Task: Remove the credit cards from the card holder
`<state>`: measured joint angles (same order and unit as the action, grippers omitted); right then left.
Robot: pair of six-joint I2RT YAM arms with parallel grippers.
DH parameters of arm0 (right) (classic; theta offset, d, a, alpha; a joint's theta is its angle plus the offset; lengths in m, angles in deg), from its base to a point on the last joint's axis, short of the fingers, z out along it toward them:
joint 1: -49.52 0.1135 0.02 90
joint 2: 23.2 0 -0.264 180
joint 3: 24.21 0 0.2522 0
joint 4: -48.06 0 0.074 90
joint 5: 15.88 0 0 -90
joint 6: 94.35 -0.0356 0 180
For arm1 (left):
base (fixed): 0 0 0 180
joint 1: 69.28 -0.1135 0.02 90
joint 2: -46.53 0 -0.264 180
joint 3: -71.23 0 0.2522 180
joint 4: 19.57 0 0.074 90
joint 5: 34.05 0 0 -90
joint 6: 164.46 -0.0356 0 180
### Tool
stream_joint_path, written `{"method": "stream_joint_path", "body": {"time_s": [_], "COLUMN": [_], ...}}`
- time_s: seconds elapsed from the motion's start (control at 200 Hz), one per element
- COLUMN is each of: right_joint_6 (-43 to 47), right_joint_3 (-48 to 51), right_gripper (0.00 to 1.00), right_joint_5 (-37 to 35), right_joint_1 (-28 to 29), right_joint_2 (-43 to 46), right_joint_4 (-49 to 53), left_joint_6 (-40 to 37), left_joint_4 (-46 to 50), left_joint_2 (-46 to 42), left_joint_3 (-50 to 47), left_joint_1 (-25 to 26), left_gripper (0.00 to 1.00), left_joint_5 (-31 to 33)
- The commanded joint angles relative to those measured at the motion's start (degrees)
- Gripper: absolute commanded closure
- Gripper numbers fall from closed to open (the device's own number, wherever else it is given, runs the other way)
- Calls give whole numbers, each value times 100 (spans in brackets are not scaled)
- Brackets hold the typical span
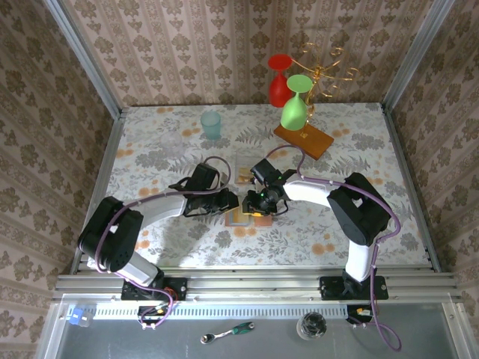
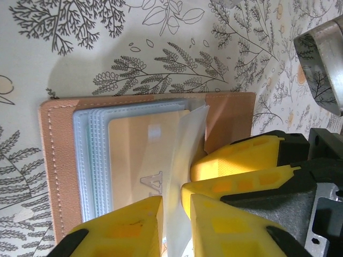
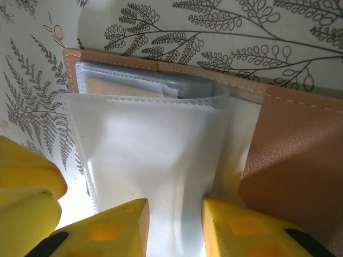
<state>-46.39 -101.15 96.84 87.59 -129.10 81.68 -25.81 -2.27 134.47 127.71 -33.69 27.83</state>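
Card holder lies open mid-bench, nearer the front edge. Right hand is part open at its clear sleeve (left hand barely parted around it). A tug might lift the holder with the tan credit card inside.

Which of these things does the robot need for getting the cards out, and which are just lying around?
For the job:
card holder
tan card tucked inside it
left claw
right claw

Just lying about:
blue cup
red glass
green glass
gold rack
wooden base
wrench
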Motion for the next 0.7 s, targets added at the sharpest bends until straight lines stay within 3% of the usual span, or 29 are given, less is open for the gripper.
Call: {"method": "stream_joint_path", "body": {"time_s": [0.0, 0.695], "right_joint_6": [-14, -54], "right_joint_3": [1, 44], "right_gripper": [67, 67], "right_joint_5": [28, -78], "right_joint_1": [-31, -44], "right_joint_2": [76, 446], "right_joint_4": [6, 75], "left_joint_6": [118, 389], "left_joint_4": [-161, -472], "left_joint_2": [103, 118], "left_joint_3": [-97, -188], "left_joint_1": [7, 41], "left_gripper": [78, 85], "left_joint_5": [-156, -240]}}
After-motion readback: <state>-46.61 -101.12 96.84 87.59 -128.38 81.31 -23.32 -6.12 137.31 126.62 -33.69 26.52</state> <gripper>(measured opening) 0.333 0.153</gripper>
